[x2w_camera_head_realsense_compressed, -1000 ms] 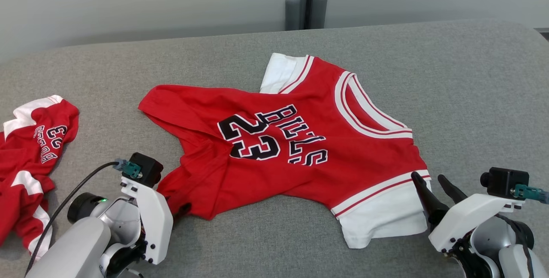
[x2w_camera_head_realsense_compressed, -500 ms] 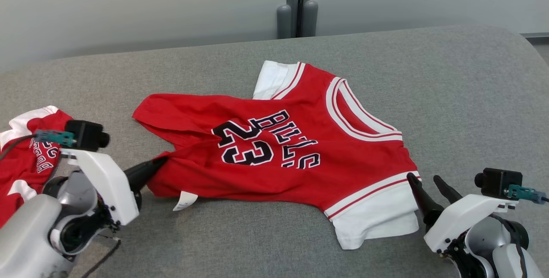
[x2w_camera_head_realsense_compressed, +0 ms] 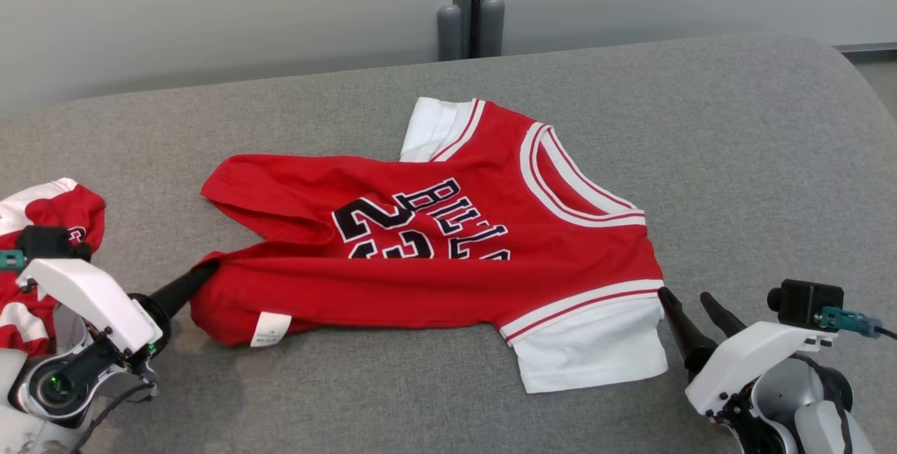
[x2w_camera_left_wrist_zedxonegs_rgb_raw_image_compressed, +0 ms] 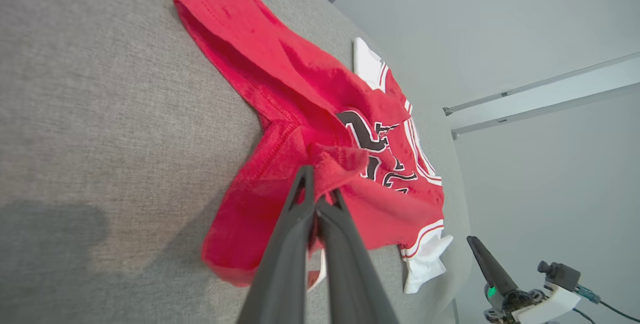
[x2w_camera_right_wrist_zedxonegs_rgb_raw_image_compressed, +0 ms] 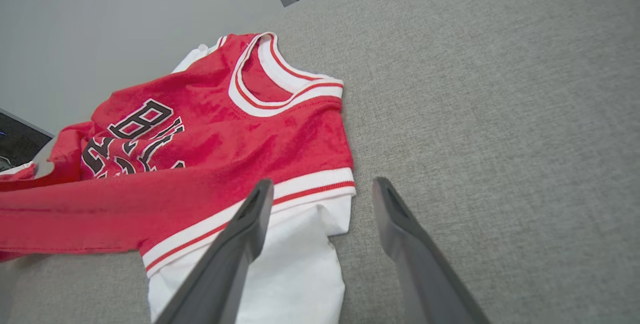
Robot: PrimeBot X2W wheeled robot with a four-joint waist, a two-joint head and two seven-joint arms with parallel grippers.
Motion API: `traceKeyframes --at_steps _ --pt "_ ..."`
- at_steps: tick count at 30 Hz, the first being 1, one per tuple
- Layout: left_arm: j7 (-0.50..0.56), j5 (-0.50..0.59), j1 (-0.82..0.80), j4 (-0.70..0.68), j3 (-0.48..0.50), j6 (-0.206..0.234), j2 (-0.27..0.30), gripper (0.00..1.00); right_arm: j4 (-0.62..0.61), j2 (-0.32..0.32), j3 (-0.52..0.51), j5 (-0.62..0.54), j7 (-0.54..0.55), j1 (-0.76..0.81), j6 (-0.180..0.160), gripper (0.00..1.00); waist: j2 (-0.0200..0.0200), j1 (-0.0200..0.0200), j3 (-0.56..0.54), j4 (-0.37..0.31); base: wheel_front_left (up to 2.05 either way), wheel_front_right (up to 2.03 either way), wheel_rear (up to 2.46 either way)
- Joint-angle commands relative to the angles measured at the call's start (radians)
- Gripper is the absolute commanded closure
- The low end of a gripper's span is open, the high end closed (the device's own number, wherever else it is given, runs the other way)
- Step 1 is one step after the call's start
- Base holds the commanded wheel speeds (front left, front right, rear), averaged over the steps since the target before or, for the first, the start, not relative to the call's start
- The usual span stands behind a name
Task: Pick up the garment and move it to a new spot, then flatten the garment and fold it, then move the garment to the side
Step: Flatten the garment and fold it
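- A crumpled red-and-white second garment (x2w_camera_head_realsense_compressed: 49,212) is lying untouched at the far left of the grey fabric-covered desk (x2w_camera_head_realsense_compressed: 736,160)
- The left claw (x2w_camera_head_realsense_compressed: 203,273) is clamping together on the hem corner of the red short-sleeved basketball jersey with black lettering (x2w_camera_head_realsense_compressed: 560,258), probably to drag it flat; a second ago this claw was apart at that hem
- The jersey is lying mid-desk, its pulled hem now folding over the lower number and exposing a white label (x2w_camera_head_realsense_compressed: 270,328)
- The right claw (x2w_camera_head_realsense_compressed: 683,294) is waiting apart just beside the white sleeve (x2w_camera_head_realsense_compressed: 589,349), gripping nothing, as before

The red, white-trimmed jersey (x2w_camera_head_realsense_compressed: 420,251) carries black, white-edged "BULL…" and "23", their lower parts lost in a fold. Its white sewn-in tag (x2w_camera_head_realsense_compressed: 270,328) has print too small to read.
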Motion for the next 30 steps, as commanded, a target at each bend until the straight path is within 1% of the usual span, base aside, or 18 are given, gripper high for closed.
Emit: traceKeyframes --at_steps 1,2,3,4,8,10,12,15,17,21,22,23,24,25,26,27,28,30 --pt "0.011 -0.014 0.013 -0.004 -0.004 -0.001 -0.007 1.00 0.003 -0.002 -0.004 0.006 -0.009 -0.010 0.000 0.00 0.0000 0.0000 0.000 -0.001 0.00 0.00 0.00" --pt "0.022 -0.014 0.024 -0.012 -0.011 -0.001 -0.005 0.75 0.006 -0.002 -0.004 0.007 -0.009 -0.010 0.000 0.00 0.0000 0.0000 0.000 -0.001 0.00 0.00 0.00" --pt "0.031 -0.012 0.033 -0.018 -0.019 -0.001 0.000 0.23 0.009 -0.002 -0.005 0.007 -0.011 -0.011 0.000 0.00 0.0000 0.0000 0.000 -0.001 0.00 0.00 0.00" --pt "0.035 -0.004 0.039 -0.027 -0.024 -0.001 0.008 0.00 0.010 -0.002 -0.008 0.006 -0.012 -0.011 0.000 0.00 0.0000 0.0000 -0.001 0.000 0.00 0.00 0.00" --pt "0.002 0.019 0.041 -0.056 -0.015 -0.001 0.035 0.00 0.014 -0.004 -0.017 -0.003 -0.015 -0.010 0.000 0.00 0.0000 0.0000 -0.006 0.016 0.00 0.00 0.00" --pt "-0.028 0.044 0.030 -0.078 -0.005 -0.001 0.061 0.00 0.010 -0.007 -0.021 -0.007 -0.016 -0.013 0.000 0.00 0.0000 0.0000 -0.011 0.027 0.00 0.00 0.00" --pt "-0.076 0.075 0.016 -0.101 0.013 -0.001 0.086 0.00 0.007 -0.008 -0.025 -0.011 -0.018 -0.011 0.000 0.00 0.0000 0.0000 -0.017 0.039 0.00 0.00 0.00" --pt "-0.162 0.123 0.006 -0.130 0.043 -0.001 0.109 0.00 0.001 -0.009 -0.026 -0.014 -0.026 -0.007 0.000 0.00 0.0000 0.0000 -0.026 0.058 0.00 0.00 0.00" --pt "-0.215 0.155 0.007 -0.151 0.055 0.006 0.117 0.00 -0.003 -0.008 -0.022 -0.014 -0.030 -0.004 0.000 0.00 0.0000 0.0000 -0.030 0.068 0.00 0.00 0.00" --pt "-0.334 0.254 0.046 -0.211 0.055 0.021 0.126 0.00 -0.021 -0.010 -0.016 -0.016 -0.066 -0.008 0.000 0.00 0.0000 0.0000 -0.035 0.082 0.00 0.00 0.00" --pt "-0.334 0.254 0.046 -0.211 0.055 0.021 0.126 0.00 -0.021 -0.010 -0.016 -0.016 -0.066 -0.008 0.000 0.00 0.0000 0.0000 -0.035 0.082 0.00 0.00 0.00" --pt "-0.402 0.302 0.076 -0.250 0.051 0.027 0.120 0.00 -0.029 -0.014 -0.016 -0.019 -0.093 -0.009 0.000 0.00 0.0000 0.0000 -0.037 0.088 0.00 0.00 0.00" --pt "-0.438 0.327 0.095 -0.272 0.050 0.033 0.116 0.00 -0.034 -0.016 -0.014 -0.022 -0.108 -0.008 0.000 0.00 0.0000 0.0000 -0.037 0.090 0.00 0.00 0.00" --pt "-0.438 0.327 0.095 -0.272 0.050 0.033 0.116 0.00 -0.034 -0.016 -0.014 -0.022 -0.108 -0.008 0.000 0.00 0.0000 0.0000 -0.037 0.090 0.00 0.00 0.00" --pt "-0.522 0.389 0.127 -0.307 0.052 0.060 0.112 0.00 -0.046 -0.020 -0.007 -0.022 -0.142 -0.007 0.000 0.00 0.0000 0.0000 -0.038 0.097 0.00 0.00 0.00" --pt "-0.569 0.424 0.143 -0.321 0.054 0.081 0.107 0.00 -0.053 -0.021 -0.007 -0.020 -0.164 -0.006 0.000 0.00 0.0000 0.0000 -0.040 0.100 0.00 0.00 0.00" --pt "-0.569 0.424 0.143 -0.321 0.054 0.081 0.107 0.00 -0.053 -0.021 -0.007 -0.020 -0.164 -0.006 0.000 0.00 0.0000 0.0000 -0.040 0.100 0.00 0.00 0.00" --pt "-0.661 0.517 0.180 -0.338 0.044 0.140 0.094 0.00 -0.059 -0.021 -0.007 -0.018 -0.207 0.001 0.000 0.00 0.0000 0.0000 -0.047 0.106 0.00 0.00 0.00"
